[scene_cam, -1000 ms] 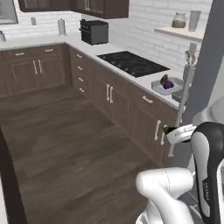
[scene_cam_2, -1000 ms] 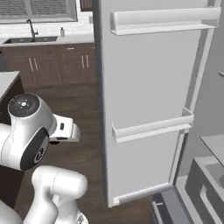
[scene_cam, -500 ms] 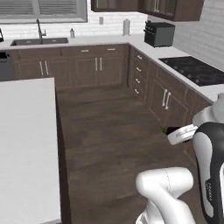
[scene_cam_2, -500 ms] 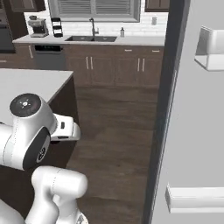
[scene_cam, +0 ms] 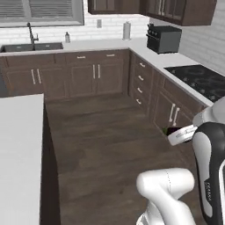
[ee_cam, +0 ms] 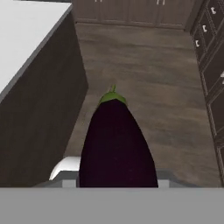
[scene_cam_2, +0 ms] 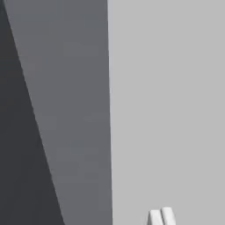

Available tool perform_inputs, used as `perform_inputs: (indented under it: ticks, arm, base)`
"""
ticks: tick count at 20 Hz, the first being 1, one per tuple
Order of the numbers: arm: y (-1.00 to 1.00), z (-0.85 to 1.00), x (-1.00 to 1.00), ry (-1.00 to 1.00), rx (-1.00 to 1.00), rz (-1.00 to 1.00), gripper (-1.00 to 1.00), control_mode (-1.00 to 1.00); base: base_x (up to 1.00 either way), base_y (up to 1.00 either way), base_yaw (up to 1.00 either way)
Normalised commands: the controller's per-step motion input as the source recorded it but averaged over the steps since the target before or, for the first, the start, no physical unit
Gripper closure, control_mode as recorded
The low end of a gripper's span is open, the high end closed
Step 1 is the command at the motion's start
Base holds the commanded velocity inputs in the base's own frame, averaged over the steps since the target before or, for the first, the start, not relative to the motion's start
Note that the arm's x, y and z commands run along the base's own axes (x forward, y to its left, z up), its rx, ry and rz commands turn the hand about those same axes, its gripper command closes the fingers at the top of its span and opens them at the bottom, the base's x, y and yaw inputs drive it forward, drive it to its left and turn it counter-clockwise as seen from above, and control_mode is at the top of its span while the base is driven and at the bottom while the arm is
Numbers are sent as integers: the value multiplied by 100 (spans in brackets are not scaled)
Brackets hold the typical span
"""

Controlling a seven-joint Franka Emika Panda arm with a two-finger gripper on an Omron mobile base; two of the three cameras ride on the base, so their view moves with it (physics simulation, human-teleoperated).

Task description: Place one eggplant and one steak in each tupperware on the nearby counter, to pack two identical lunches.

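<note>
While the robot rolls across the kitchen, its pincer (ee_cam: 117, 181) is clamped on a very dark purple, almost black eggplant with a small green cap (ee_cam: 117, 146). In the hand view the eggplant sticks straight out from the pincer, with the green end farthest away. Under it is the brown wooden floor (ee_cam: 153, 87). To one side of the pincer stands a dark island with a pale grey top (ee_cam: 26, 52). On the other side run brown wooden drawers with small silver handles (ee_cam: 212, 78).

In the left base view the black stovetop (scene_cam: 197, 81) sits on the white counter, past the pincer, and a black toaster oven (scene_cam: 163, 38) stands beyond that.

I think this is the carrying step: the eggplant is picked up but not packed yet. Next the robot needs to get to the grey lunch trays, hold the eggplant over one, lower it in and let go. It should hold tight on the way so the smooth eggplant does not slip out.
</note>
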Motion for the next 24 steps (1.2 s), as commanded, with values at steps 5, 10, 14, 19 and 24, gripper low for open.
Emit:
perform_inputs:
  ticks: [5,10,14,19,24]
  arm:
    - [0,0,0,0,0,0,100,100]
    - [0,0,0,0,0,0,100,100]
    - [0,0,0,0,0,0,100,100]
    - [0,0,0,0,0,0,100,100]
    - [0,0,0,0,0,0,100,100]
  base:
    - [91,-60,-49]
    - [18,-52,-89]
    - [5,-34,-97]
    - [24,7,-97]
    - [86,6,-68]
